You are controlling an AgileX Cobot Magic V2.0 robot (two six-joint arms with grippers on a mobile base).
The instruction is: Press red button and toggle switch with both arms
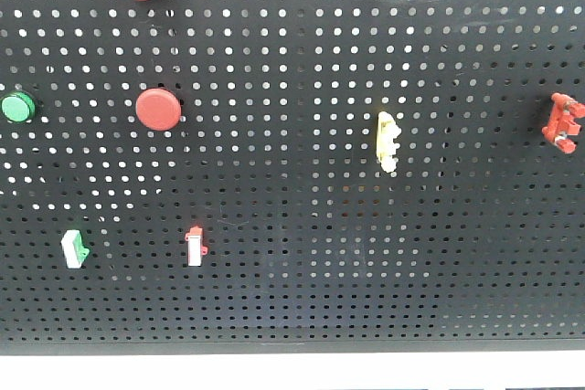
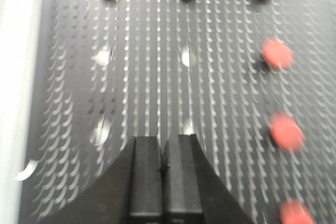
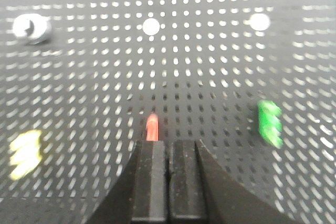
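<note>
Red toggle switch (image 3: pixel 152 127) just ahead of closed right gripper (image 3: pixel 168 148), nudge squarely; closed left gripper (image 2: pixel 164 145), steer onto red button (image 2: pixel 277 54)

On the black pegboard (image 1: pixel 302 308), the lower red button (image 1: pixel 158 109) sits right of a green button (image 1: pixel 16 107), above a red-white toggle switch (image 1: pixel 195 246).

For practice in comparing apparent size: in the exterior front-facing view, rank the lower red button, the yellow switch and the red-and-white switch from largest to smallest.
1. lower red button
2. yellow switch, taller but narrower
3. red-and-white switch
All sit on one flat pegboard, so nearness hardly skews this.
</note>
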